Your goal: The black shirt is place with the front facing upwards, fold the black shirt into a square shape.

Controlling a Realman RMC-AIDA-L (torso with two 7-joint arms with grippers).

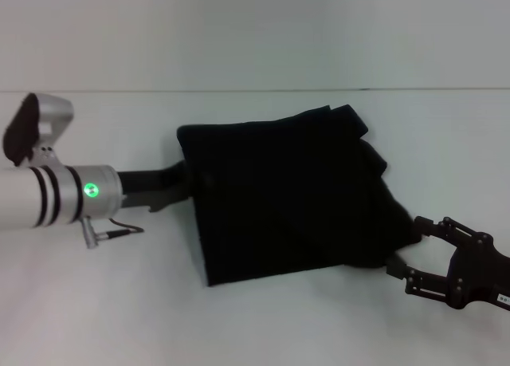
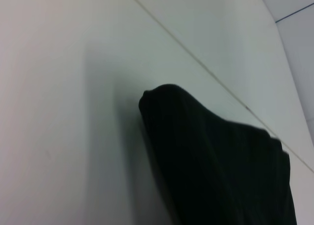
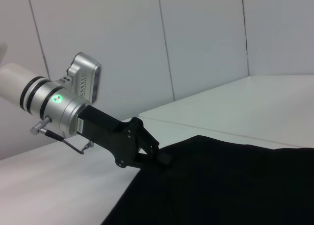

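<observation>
The black shirt lies folded mid-bench, between both hands: the left hand pinches its left edge, the right hand hovers open at its near-right corner

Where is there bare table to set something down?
Bare table lies in front of the black shirt, and behind it up to the wall. Crowded: left gripper at the shirt's left edge, right gripper at its near right corner.

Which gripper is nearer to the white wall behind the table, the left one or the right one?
Left. The left gripper is at the black shirt's left edge, farther back toward the wall. The right gripper is at the shirt's front right corner, farther from the wall.
</observation>
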